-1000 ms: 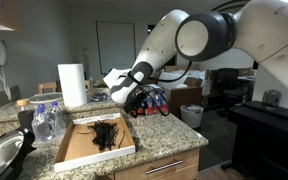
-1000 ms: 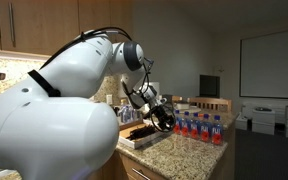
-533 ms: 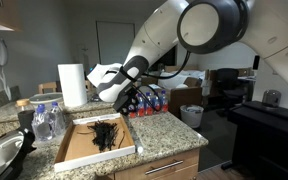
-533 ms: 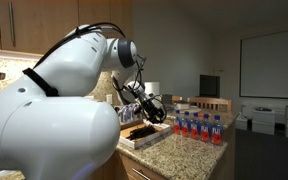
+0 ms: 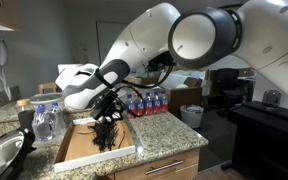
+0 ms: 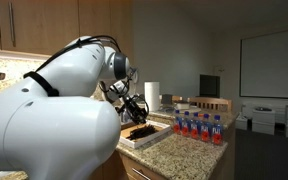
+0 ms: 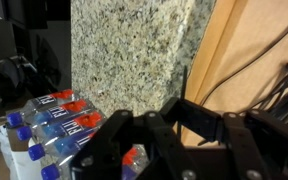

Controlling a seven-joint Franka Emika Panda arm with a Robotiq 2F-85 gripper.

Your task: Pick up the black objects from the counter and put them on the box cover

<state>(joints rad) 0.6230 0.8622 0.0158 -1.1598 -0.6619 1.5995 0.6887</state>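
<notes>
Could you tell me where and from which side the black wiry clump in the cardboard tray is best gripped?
Probably at its dense middle, where the strands cross, coming straight down from above: the black clump lies flat and spidery in the box cover, whose low rims would hinder a sideways approach.

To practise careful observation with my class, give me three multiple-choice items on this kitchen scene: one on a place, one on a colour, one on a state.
1. Where do the black objects lie? A on the box cover; B on the floor; C on a chair.
2. What colour are the caps of the bottles? A green; B blue; C yellow.
3. How is the gripper? A wide open; B shut; C out of sight.
Answers: 1 A, they sit inside the tan tray. 2 B, the wrist view shows blue tops. 3 B, its fingers are together.
</notes>
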